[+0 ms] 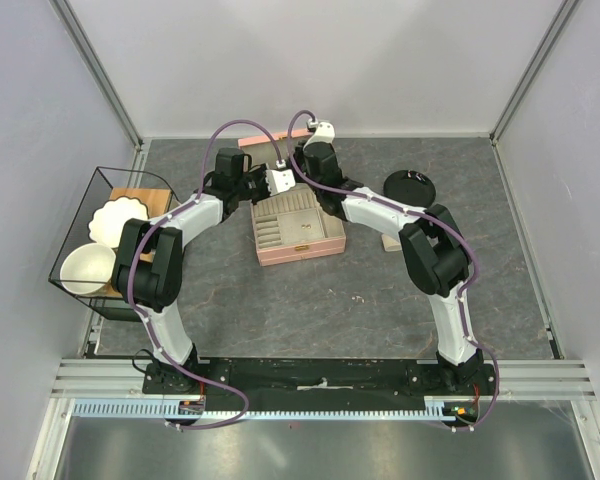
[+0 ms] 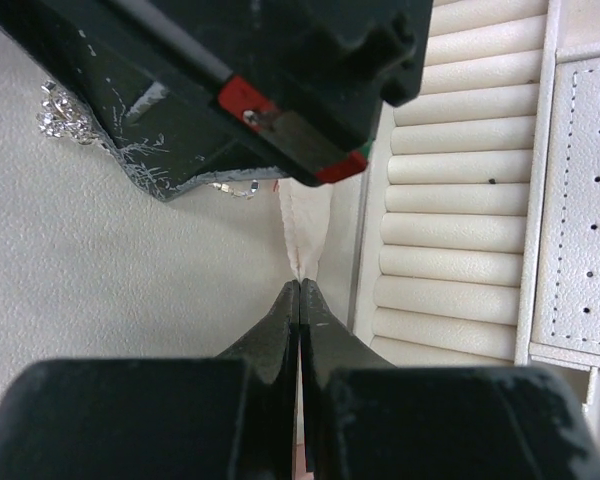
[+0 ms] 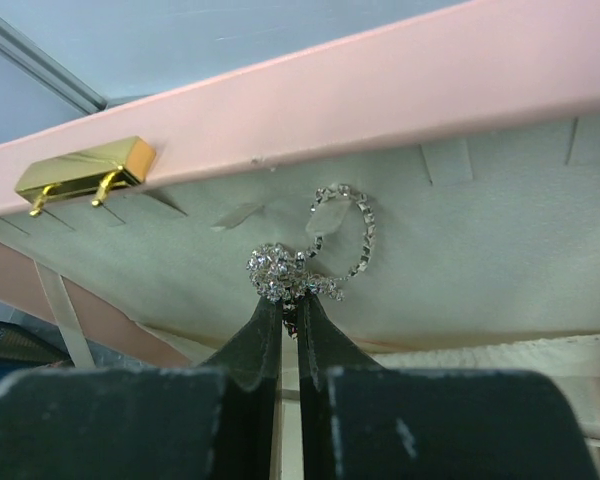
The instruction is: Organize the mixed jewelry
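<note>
Right claw (image 3: 290, 300): fingers drawn nearly together with only a thin gap at the tips, clamped on the clustered end of a rhinestone piece (image 3: 278, 272). Its beaded loop (image 3: 365, 235) rises up and to the right of the cluster and lies against the pale lid lining (image 3: 480, 260). A small pale tab (image 3: 325, 222) shows inside the loop. The pink lid (image 3: 400, 90) edge runs above, with a gold clasp (image 3: 85, 170) at its left.

Left claw (image 2: 300, 288): fingers pressed flat together, no gap. The tips meet the lower end of a cream strap (image 2: 305, 215); cannot tell whether the strap is pinched. The right arm's black housing (image 2: 230, 80) fills the top of this view. Silvery sparkling bits (image 2: 65, 115) show at its left edge, on the lining. Right of the strap are the ring rolls (image 2: 460, 200), then a perforated panel (image 2: 580, 200).

Top view: both claws sit close together at the back of the open pink box (image 1: 300, 253), by its raised lid. The box stands mid-counter (image 1: 330, 320). A black disc (image 1: 409, 186) lies right of the box and a beige pad (image 1: 392, 243) lies by the right arm. A wire basket (image 1: 75, 225) at the left edge holds white dishes (image 1: 118, 218).
</note>
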Motion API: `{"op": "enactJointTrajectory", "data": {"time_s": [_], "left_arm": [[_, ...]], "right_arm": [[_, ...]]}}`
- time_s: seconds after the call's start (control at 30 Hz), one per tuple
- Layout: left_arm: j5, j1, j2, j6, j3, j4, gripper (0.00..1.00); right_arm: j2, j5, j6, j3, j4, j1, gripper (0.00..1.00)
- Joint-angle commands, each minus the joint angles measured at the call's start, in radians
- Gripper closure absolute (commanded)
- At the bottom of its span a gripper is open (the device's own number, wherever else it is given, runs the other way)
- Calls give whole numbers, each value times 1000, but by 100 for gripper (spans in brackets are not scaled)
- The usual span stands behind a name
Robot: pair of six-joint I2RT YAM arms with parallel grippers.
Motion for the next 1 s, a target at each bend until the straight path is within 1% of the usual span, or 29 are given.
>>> {"op": "enactJointTrajectory", "data": {"time_s": [0.0,0.23,0.47,0.7,0.83,0.97], "left_arm": [[119,-20,-16,-46,40,10,99],[123,-20,-17,-60,54,3,98],[123,-20,-14,-66,65,-5,98],[114,-20,-10,-73,77,-11,98],[107,-20,-10,-75,81,-14,99],[105,-20,-8,-80,85,-16,99]], "right_arm": [[-28,1,7,-30,111,-5,100],[-14,24,-4,-97,170,-5,100],[-28,71,-22,-136,167,-5,98],[-62,121,-49,-146,129,-5,89],[-85,154,-67,-156,100,-5,86],[-108,165,-81,-169,91,-7,79]]}}
